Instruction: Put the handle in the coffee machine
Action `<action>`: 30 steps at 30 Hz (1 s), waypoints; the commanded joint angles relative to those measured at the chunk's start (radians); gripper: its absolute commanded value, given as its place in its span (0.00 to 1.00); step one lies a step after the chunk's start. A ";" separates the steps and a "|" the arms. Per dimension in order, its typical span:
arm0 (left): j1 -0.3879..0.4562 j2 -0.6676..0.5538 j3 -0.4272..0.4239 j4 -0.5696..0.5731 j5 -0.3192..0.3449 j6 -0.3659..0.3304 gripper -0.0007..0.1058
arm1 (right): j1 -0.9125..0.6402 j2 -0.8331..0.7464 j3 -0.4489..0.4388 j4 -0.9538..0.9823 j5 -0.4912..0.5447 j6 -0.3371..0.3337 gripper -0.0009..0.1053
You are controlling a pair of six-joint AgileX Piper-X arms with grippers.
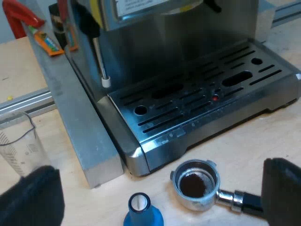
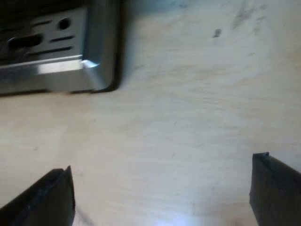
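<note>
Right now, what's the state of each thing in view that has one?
metal holder: loose on the table before the machine, basket up, grounds inside.
blue tamper: standing upright, apart from the holder.
measuring glass: upright, looks empty.
steam wand: hanging down by the drip tray.
left gripper: open, over holder and tamper.
right gripper: open, over the table by the machine's corner.

The pale wooden tabletop (image 1: pixel 263 136) carried the coffee machine (image 1: pixel 197 94), with a long grey metal block (image 1: pixel 75 122) lying close against the machine's side and a metal rail (image 1: pixel 23 101) running across the wood beyond that block. Just off a front corner of the machine lay the metal holder (image 1: pixel 195 183), bowl up with dark grounds inside. A blue tamper (image 1: pixel 141 212) stood near it, and a clear measuring glass (image 1: pixel 21 146) stood beyond the block.
</note>
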 commanded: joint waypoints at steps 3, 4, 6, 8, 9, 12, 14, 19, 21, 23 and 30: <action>-0.107 0.072 -0.030 0.003 0.046 0.016 0.80 | 0.135 0.120 -0.128 0.131 -0.002 -0.048 0.73; -0.129 0.081 -0.030 0.012 0.063 0.016 0.80 | 0.161 0.144 -0.148 0.153 -0.002 -0.051 0.73; -0.157 0.094 -0.030 0.032 0.070 0.016 0.80 | 0.194 0.177 -0.170 0.172 -0.002 -0.053 0.73; -0.197 0.108 -0.030 0.053 0.084 0.028 0.80 | 0.244 0.227 -0.205 0.198 0.000 -0.075 0.73; -0.211 0.111 -0.030 0.057 0.087 0.035 0.80 | 0.248 0.231 -0.208 0.201 0.001 -0.077 0.73; -0.250 0.117 -0.030 0.057 0.092 0.056 0.80 | 0.311 0.297 -0.249 0.232 0.024 -0.099 0.73; -0.298 0.118 -0.030 0.057 0.095 0.076 0.80 | 0.366 0.349 -0.270 0.239 0.027 -0.104 0.73; -0.345 0.124 -0.030 0.073 0.151 0.076 0.80 | 0.481 0.452 -0.302 0.239 0.063 -0.100 0.73; -0.345 0.133 -0.030 0.087 0.151 0.076 0.80 | 0.529 0.483 -0.315 0.239 0.091 -0.099 0.73; -0.345 0.151 -0.030 0.100 0.151 0.076 0.80 | 0.613 0.552 -0.332 0.221 0.139 -0.060 0.73; -0.345 0.206 -0.030 0.100 0.147 0.076 0.80 | 0.784 0.669 -0.333 0.077 0.185 0.036 0.73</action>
